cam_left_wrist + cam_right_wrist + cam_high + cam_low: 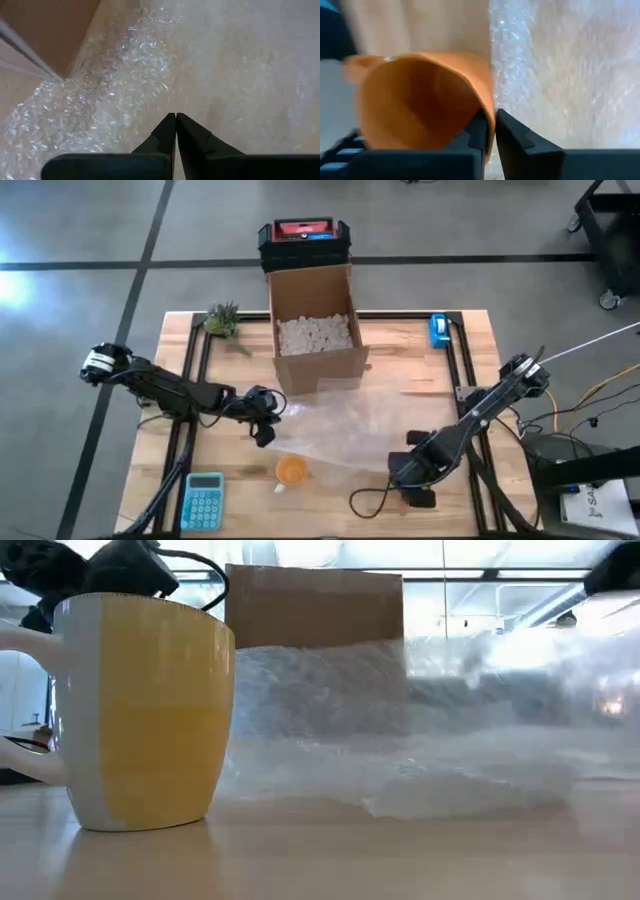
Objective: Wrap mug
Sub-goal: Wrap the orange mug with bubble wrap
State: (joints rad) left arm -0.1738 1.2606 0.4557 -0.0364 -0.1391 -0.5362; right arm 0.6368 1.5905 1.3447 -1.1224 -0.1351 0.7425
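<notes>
The wooden table stands on a grey concrete floor crossed by dark lines, and black rails run along the top. In the low view the room behind is bright and blurred.

The left gripper lies low near the middle of the table, and its arm reaches in from the left edge. Its fingers are pressed together. I cannot tell whether any film is caught between them. A calculator sits behind and to one side of those jaws, near the front edge. A small plant lies near the far left corner. Under the tips and ahead of them spreads a clear sheet of bubble wrap, crumpled where it meets the open box. White packing peanuts lie in the box. Past it, off the table, is a black crate.

The mug is orange inside and stands upright on bare wood. It is just beside the front edge of the wrap and sits between the two grippers, nearer the left one.

The right gripper is held above the table at the right edge of the wrap and faces the mug. Its fingers are all but closed and hold nothing, and the mug shows beyond the slit. A blue object sits by the far right rail, and a dark cart stands on the floor beyond.
</notes>
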